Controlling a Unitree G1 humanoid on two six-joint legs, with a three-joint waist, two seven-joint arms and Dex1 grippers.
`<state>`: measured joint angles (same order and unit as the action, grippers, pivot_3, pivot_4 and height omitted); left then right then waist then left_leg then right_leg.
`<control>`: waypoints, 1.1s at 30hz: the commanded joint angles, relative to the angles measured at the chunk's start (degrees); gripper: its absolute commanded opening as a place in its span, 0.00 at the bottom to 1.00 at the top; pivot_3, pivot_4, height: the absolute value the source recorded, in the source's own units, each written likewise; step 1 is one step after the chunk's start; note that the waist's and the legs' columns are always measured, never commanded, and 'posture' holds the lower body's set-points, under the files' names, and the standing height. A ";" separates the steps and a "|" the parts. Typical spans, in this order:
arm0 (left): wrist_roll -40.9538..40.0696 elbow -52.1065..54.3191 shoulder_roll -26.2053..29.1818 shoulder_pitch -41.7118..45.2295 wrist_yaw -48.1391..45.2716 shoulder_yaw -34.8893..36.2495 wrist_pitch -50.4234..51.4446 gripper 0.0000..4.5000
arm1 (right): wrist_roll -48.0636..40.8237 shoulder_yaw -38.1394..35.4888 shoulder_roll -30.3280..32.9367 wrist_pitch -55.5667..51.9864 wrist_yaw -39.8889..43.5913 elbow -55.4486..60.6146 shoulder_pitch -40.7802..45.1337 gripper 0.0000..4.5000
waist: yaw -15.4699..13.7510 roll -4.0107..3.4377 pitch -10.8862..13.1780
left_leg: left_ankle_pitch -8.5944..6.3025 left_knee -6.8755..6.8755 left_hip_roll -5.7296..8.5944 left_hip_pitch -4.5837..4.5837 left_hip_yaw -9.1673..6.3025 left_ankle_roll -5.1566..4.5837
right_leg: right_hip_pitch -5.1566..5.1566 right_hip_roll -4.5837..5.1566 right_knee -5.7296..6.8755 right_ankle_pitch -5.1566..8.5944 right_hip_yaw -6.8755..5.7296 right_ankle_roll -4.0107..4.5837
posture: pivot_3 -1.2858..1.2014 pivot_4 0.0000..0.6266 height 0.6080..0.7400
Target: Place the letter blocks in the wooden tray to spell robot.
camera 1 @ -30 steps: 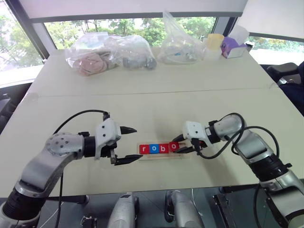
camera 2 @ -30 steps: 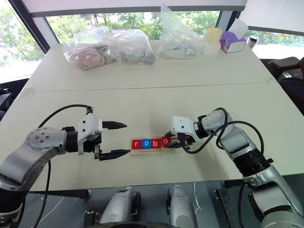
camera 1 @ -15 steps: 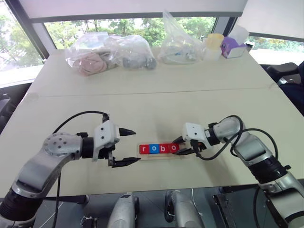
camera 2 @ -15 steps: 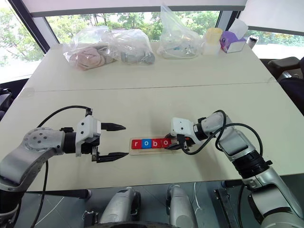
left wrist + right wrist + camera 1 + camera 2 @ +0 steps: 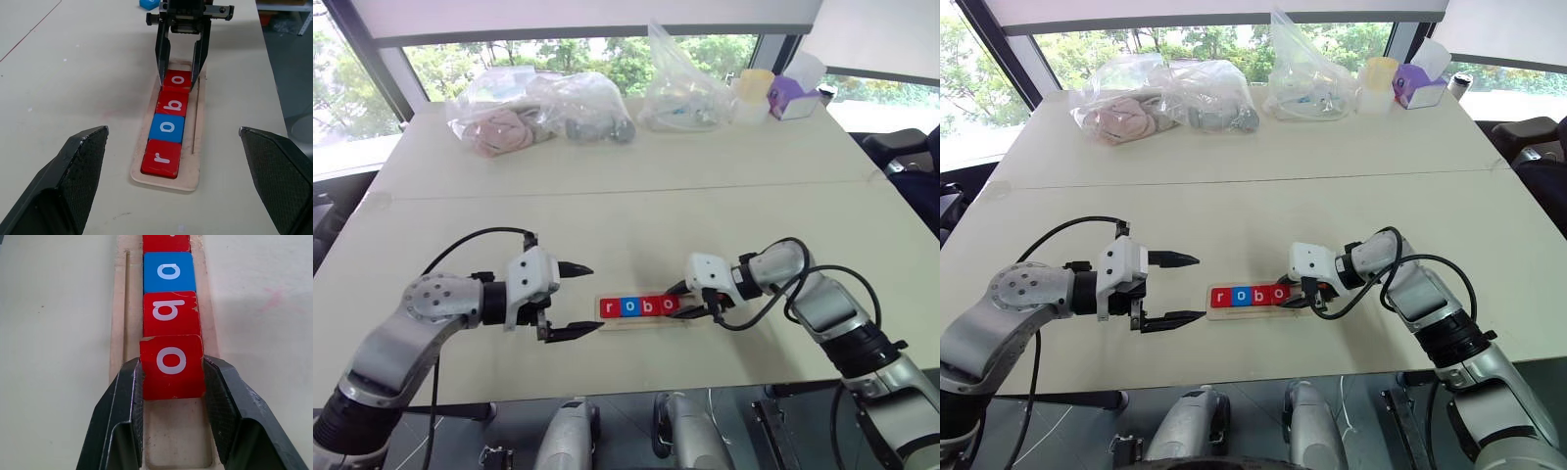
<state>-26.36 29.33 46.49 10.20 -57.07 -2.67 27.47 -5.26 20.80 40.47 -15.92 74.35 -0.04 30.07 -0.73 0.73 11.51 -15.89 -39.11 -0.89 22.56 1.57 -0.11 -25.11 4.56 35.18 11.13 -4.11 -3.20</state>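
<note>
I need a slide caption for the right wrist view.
Right gripper clamps the second o block in the tray after r, o, b.

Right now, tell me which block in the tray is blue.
The first o, second in the wooden tray, between r and b. Those and the second o are red.

Red, blue, red, red letter blocks (image 5: 168, 126), white letters.

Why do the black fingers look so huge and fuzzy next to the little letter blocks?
In the left wrist view the open left gripper sits right at the lens, so its fingers loom large and soft while the letter blocks stay crisp. In the right wrist view the right gripper, shut on the red o block, looks big for the same reason. In the left eye view the windows glare bright.
</note>
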 commanded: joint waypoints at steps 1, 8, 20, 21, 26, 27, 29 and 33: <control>-0.24 0.59 -0.24 1.34 0.35 0.39 -0.10 1.00 | -0.11 -0.72 -0.33 0.22 -0.11 0.80 1.15 0.26 | 0.00 0.00 0.00 | 0.00 0.00 0.00 0.00 0.00 0.00 | 0.00 0.00 0.00 0.00 0.00 0.00 | 0.52 0.24 1.00; -0.08 0.72 -0.69 1.53 0.55 0.28 -0.03 1.00 | 0.22 -0.73 0.00 0.30 0.02 0.21 1.07 0.81 | 0.01 0.00 0.00 | 0.00 0.01 0.00 0.01 0.00 0.00 | -0.02 0.00 -0.01 0.00 0.00 0.00 | 0.52 0.24 1.00; -0.36 0.78 -1.25 3.02 1.21 -0.36 0.97 1.00 | -1.31 -4.17 -0.08 -2.59 -3.22 2.39 0.98 0.99 | 0.00 0.00 0.00 | 0.00 0.01 0.00 0.05 0.01 0.00 | -0.05 0.00 -0.01 0.00 0.00 0.00 | 0.52 0.24 1.00; -0.38 0.78 -1.31 3.11 1.21 -0.44 1.02 1.00 | -1.11 -4.12 0.07 -2.38 -3.43 2.17 0.58 0.99 | 0.00 0.00 0.00 | 0.00 0.01 0.00 0.05 0.00 0.00 | -0.05 0.00 -0.01 0.00 0.00 0.00 | 0.52 0.24 1.00; -0.39 0.64 -1.45 3.63 1.08 -0.64 1.17 1.00 | -0.64 -4.05 0.42 -1.68 -3.87 1.73 -0.40 0.99 | -0.01 0.00 0.00 | 0.00 0.02 0.00 0.06 0.00 0.00 | -0.06 0.00 -0.01 0.00 0.00 0.00 | 0.52 0.24 1.00; -0.41 0.62 -1.47 3.74 1.07 -0.66 1.24 1.00 | -0.61 -4.05 0.44 -1.65 -3.92 1.69 -0.46 0.99 | 0.00 0.00 0.00 | 0.00 0.02 0.00 0.07 0.00 0.00 | -0.07 0.00 -0.01 0.00 0.00 0.00 | 0.52 0.24 1.00; -0.43 0.63 -1.47 3.92 1.05 -0.69 1.34 1.00 | -0.41 -4.11 0.33 -1.36 -4.30 1.34 -0.46 0.99 | 0.00 0.00 0.00 | 0.00 0.02 0.00 0.07 0.01 0.00 | -0.07 0.00 -0.02 0.00 0.00 0.00 | 0.52 0.24 1.00; -0.41 0.74 -1.51 4.20 1.10 -0.74 1.58 1.00 | -0.43 -4.48 0.23 -1.09 -4.99 1.11 -0.21 0.99 | 0.02 0.00 0.00 | 0.00 0.02 0.00 0.08 0.01 0.00 | -0.08 0.00 -0.01 0.00 0.00 0.00 | 0.52 0.24 1.00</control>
<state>-26.41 29.31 45.00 13.75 -56.08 -3.59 29.28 -5.66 17.78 40.46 -18.08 69.81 0.60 29.43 -0.71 0.72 11.51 -15.89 -39.09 -0.88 22.64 1.58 -0.11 -25.19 4.56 35.17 11.13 -4.10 -3.21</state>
